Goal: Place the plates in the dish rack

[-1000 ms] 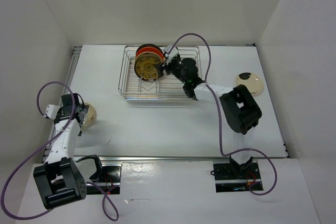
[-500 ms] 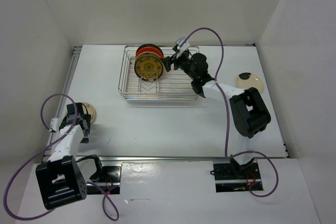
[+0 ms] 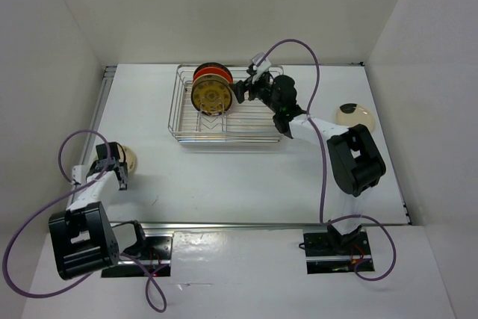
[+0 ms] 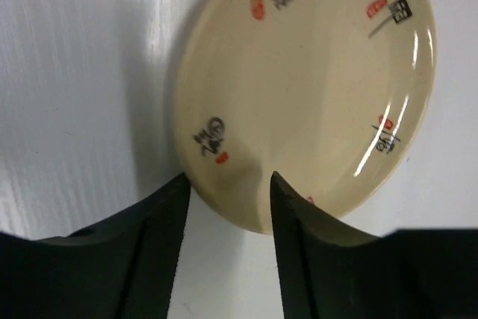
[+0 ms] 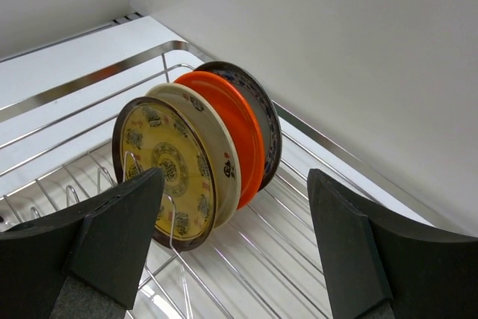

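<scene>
A cream plate [image 4: 306,87] with small red and black marks lies flat at the table's left [image 3: 128,160]. My left gripper [image 4: 228,184] [image 3: 122,178] straddles its near rim with the jaws partly closed. One fingertip sits at the outer edge and the other over the inside, with a gap still showing. The dish rack [image 3: 224,139] holds several upright plates: yellow-gold [image 5: 168,173], cream [image 5: 216,140], orange [image 5: 239,121] and dark teal [image 5: 263,106]. My right gripper [image 5: 233,184] [image 3: 240,93] hangs open over the rack beside them, holding nothing.
Another cream plate [image 3: 354,116] lies flat near the right wall. The rack's wire dividers [image 5: 172,259] in front of the yellow-gold plate stand unfilled. White walls close in the table on three sides.
My left gripper has dropped to the near rim of the left cream plate and its jaws have narrowed. My right gripper has drawn back a little from the yellow-gold plate.
</scene>
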